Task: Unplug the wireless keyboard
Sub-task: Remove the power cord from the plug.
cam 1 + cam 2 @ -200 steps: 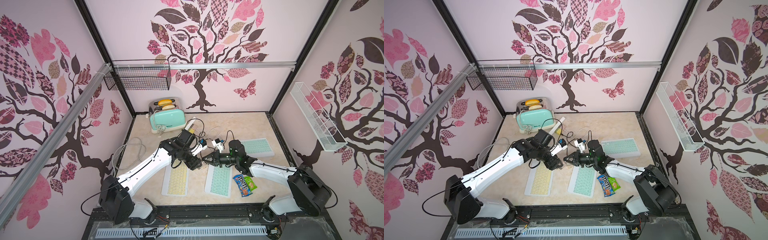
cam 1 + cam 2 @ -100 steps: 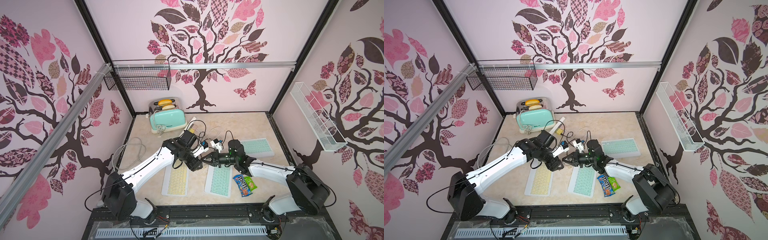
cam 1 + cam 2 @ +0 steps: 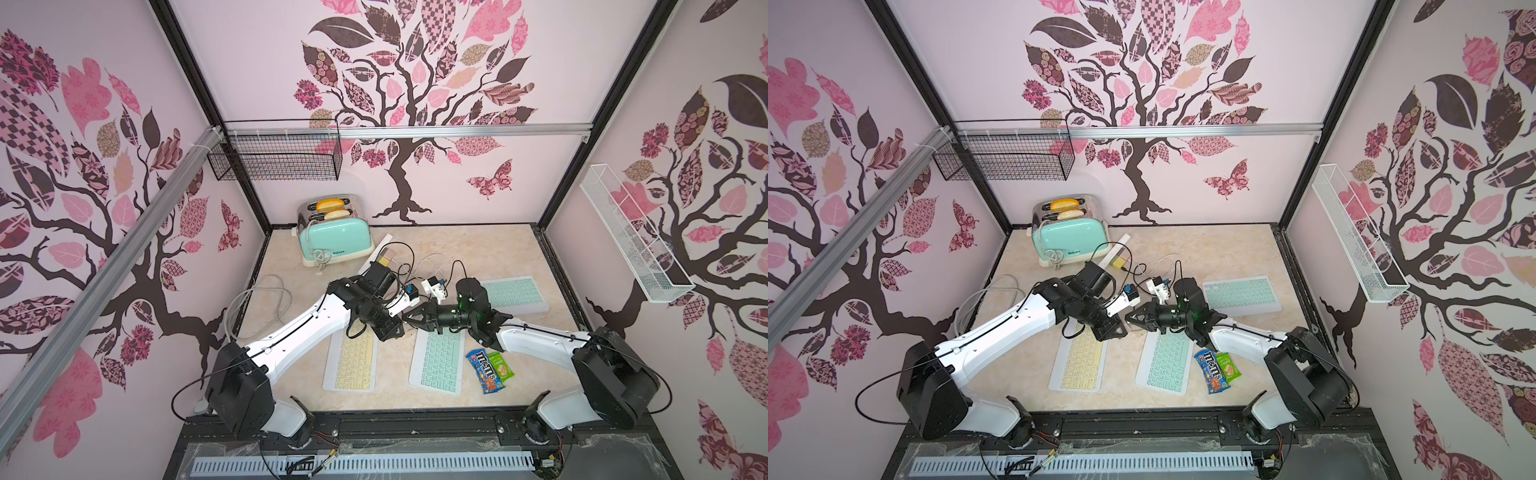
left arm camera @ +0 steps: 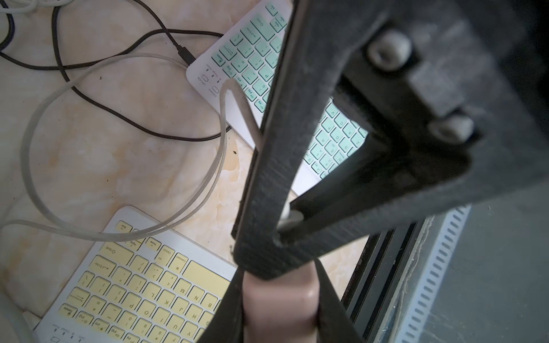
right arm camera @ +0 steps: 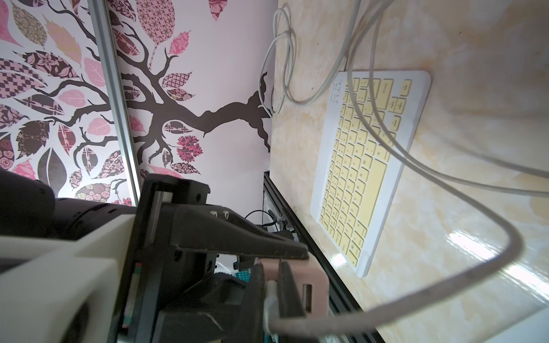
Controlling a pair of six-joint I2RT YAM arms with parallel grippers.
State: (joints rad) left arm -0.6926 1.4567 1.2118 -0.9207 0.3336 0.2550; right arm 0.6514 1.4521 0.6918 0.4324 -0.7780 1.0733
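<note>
Above the gap between the yellow keyboard (image 3: 353, 361) and the teal keyboard (image 3: 440, 361), a pink adapter (image 5: 315, 279) is clamped by the left gripper (image 4: 279, 285) as an anchor, while the white plug (image 5: 271, 292) in it is pinched by the right gripper (image 5: 273, 279), presumably for pulling. Both keyboards are laid flat on the glossy marble-look tabletop (image 3: 478, 249), enclosed by pink walls (image 3: 540, 62) printed with trees.

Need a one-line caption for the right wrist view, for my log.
The right gripper pinches the white plug at the adapter held by the left gripper, yellow keyboard beyond.
</note>
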